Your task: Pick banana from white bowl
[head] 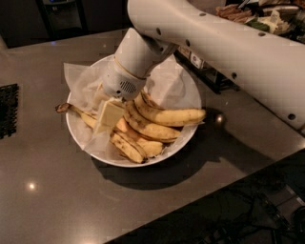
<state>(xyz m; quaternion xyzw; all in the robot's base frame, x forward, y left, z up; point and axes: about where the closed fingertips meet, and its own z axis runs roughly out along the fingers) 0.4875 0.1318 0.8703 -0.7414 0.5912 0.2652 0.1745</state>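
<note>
The white bowl, lined with crinkled white paper, sits in the middle of the dark counter. The brown-speckled banana lies along the bowl's front left, its thin dark stem poking over the left rim. A cleaner-yellow pair of bananas lies beside it toward the right. My gripper reaches down from the white arm into the left half of the bowl, right over the speckled banana's middle and covering part of it.
A black grid-like object lies at the counter's left edge. A dark tray sits behind the arm, with assorted items at top right. The counter's front edge runs diagonally across the lower right, with dark floor below.
</note>
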